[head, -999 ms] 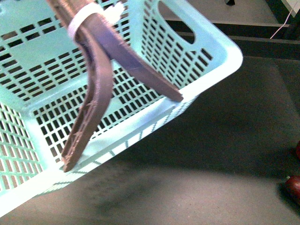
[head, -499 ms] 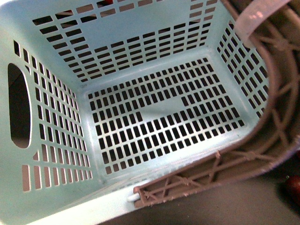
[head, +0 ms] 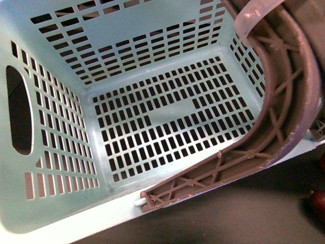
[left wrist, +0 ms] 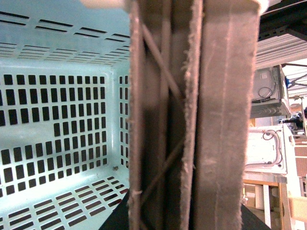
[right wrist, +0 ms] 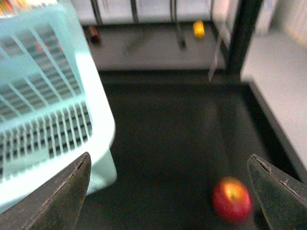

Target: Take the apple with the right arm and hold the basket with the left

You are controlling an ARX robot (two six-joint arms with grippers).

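**Front view.** The basket [head: 56, 203], pale turquoise with slotted walls, fills the frame and is tipped so that its empty interior faces the camera. The left gripper [head: 152, 199] crosses the rim at lower right. One brown lattice finger lies inside the wall and the other runs outside it. The basket hangs tilted above the dark table [head: 228, 223], so I judge it clamped and carried. A dark red fruit [head: 318, 203] is cut by the right edge, and I cannot tell whether it is the apple.

**Left wrist view.** Both fingers run down the centre of the frame, nearly closed on each other. The basket's wall and floor sit to their left. At the right of the frame there is pale equipment, out of focus.

**Right wrist view.** The picture is blurred. The right gripper [right wrist: 172, 201] stands wide open and empty, with one fingertip at each lower corner. The apple [right wrist: 231, 199], red with a yellow patch, rests on the table between them at lower right, apart from both. The basket occupies the upper left.

**Progress.** The basket hold appears done. The apple pick is not begun: descent, closure and lift remain.

**Markings.** No brand, label or writing is legible in any view.
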